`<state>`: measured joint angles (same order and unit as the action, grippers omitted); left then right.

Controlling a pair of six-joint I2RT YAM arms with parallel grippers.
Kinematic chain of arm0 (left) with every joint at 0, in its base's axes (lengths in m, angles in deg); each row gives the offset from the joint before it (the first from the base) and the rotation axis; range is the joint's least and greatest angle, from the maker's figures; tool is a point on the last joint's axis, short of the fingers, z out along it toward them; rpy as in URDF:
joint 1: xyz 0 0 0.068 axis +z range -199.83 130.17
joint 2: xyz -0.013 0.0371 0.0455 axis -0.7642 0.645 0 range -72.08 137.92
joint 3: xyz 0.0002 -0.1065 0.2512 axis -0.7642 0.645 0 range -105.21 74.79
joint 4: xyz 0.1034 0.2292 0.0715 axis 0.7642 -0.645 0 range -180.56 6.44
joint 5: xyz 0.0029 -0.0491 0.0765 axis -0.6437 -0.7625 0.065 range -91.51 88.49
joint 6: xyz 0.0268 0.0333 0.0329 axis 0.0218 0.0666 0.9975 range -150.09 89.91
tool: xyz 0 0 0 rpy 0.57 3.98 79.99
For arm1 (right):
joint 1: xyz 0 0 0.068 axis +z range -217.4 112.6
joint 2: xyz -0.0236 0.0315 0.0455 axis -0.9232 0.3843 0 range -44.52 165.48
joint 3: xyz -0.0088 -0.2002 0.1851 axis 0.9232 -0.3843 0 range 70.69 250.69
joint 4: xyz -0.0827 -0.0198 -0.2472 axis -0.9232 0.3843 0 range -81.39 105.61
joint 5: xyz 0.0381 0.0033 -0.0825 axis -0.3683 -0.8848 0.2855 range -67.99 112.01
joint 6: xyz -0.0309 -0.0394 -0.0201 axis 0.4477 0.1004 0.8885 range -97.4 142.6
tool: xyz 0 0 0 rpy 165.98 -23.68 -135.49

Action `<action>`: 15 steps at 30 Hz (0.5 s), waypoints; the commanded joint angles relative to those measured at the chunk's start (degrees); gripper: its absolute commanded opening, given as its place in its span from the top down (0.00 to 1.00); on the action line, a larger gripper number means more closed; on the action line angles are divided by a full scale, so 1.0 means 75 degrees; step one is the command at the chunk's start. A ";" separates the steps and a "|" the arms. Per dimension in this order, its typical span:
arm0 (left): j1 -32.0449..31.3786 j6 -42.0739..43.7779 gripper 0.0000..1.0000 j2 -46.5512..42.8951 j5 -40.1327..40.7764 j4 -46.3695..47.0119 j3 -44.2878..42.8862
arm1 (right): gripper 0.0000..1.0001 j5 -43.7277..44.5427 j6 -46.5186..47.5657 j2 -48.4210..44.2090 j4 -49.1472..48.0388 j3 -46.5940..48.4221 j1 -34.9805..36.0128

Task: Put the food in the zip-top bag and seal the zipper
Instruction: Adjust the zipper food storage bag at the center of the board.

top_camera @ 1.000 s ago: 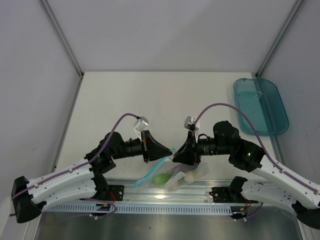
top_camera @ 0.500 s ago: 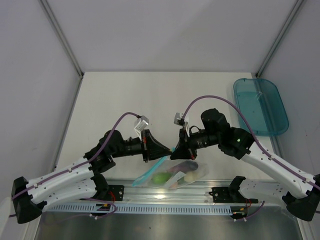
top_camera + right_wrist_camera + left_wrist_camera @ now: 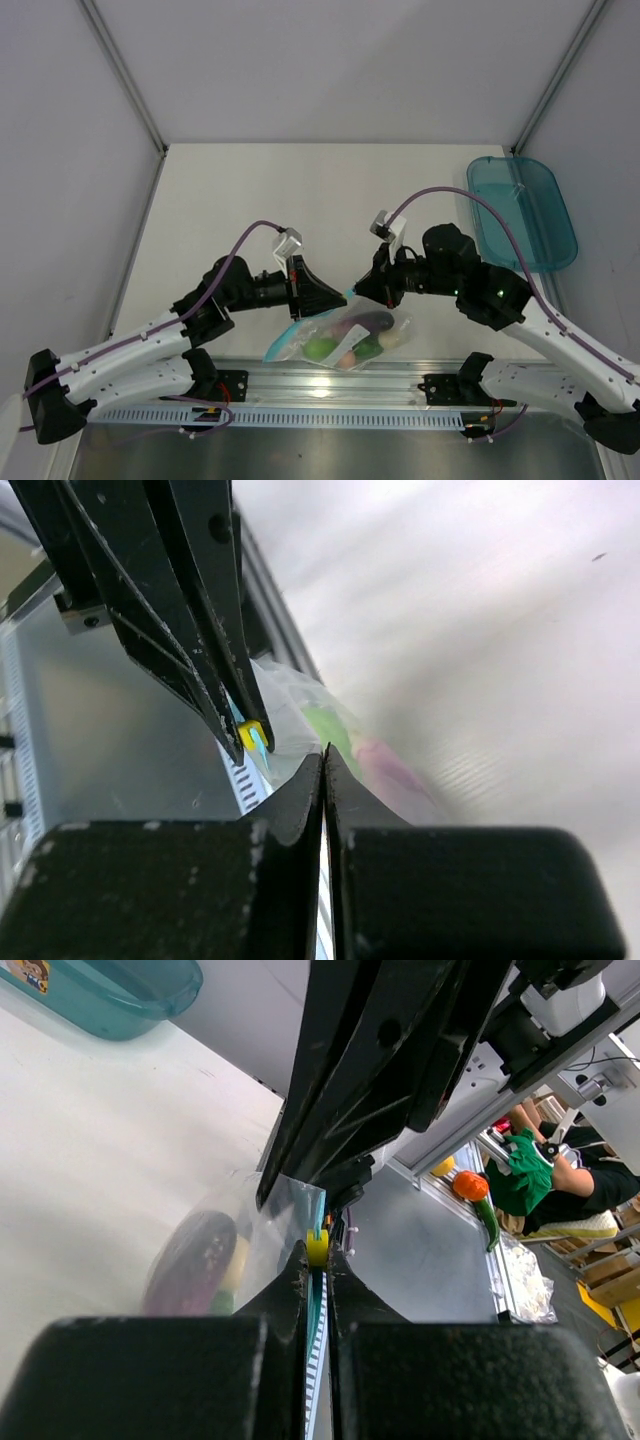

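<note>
White table [image 3: 300,200]; tray's [image 3: 110,1005] sticker [image 3: 25,972] illegible; zip-top bag [image 3: 290,345] holds food [image 3: 320,348].

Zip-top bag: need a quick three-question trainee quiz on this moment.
1. True or false: the purple eggplant lies in the teal tray.
2. The left pincer is shut on: A) the zipper B) the eggplant C) nothing.
3. Fill in: the right pincer is ___ (open or shut).
Key: 1 false, it is inside the zip-top bag; 2 A; 3 shut.
</note>
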<state>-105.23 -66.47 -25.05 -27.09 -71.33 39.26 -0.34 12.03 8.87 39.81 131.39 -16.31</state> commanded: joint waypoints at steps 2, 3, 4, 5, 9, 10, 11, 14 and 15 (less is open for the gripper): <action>-0.0079 0.0034 0.99 0.0198 -0.0409 -0.0586 -0.0419 | 1.00 0.1983 -0.0313 -0.0531 -0.0960 -0.0089 0.0090; -0.0079 0.0034 0.99 0.0245 -0.0398 -0.0646 -0.0454 | 1.00 0.2019 -0.0360 -0.0590 -0.1054 -0.0148 0.0113; -0.0079 0.0034 0.99 0.0292 -0.0374 -0.0704 -0.0466 | 1.00 0.1996 -0.0476 -0.0684 -0.1171 -0.0195 0.0114; -0.0079 0.0046 0.99 0.0362 -0.0339 -0.0751 -0.0501 | 1.00 0.1903 -0.0501 -0.0684 -0.1195 -0.0242 0.0114; -0.0079 0.0034 0.99 0.0246 -0.0198 -0.0670 -0.0466 | 1.00 0.1190 -0.0256 -0.0684 -0.0845 -0.0231 0.0044; -0.0079 0.0046 0.99 0.0176 -0.0163 -0.0681 -0.0443 | 1.00 0.0966 -0.0162 -0.0789 -0.0751 -0.0196 -0.0096; -0.0079 0.0058 1.00 0.0071 -0.0128 -0.0681 -0.0477 | 0.91 0.0674 0.0094 -0.0860 -0.0704 -0.0184 -0.0178; -0.0079 0.0139 0.99 -0.0129 0.0059 -0.0810 -0.0513 | 0.55 -0.0206 0.0633 -0.1246 -0.0540 -0.0149 -0.0285; -0.0079 0.0163 1.00 -0.0164 0.0060 -0.0868 -0.0548 | 0.46 -0.0382 0.0763 -0.1305 -0.0458 -0.0103 -0.0320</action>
<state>-105.58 -66.45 -24.20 -27.18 -77.45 37.23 3.27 12.55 2.03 36.49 129.49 -18.08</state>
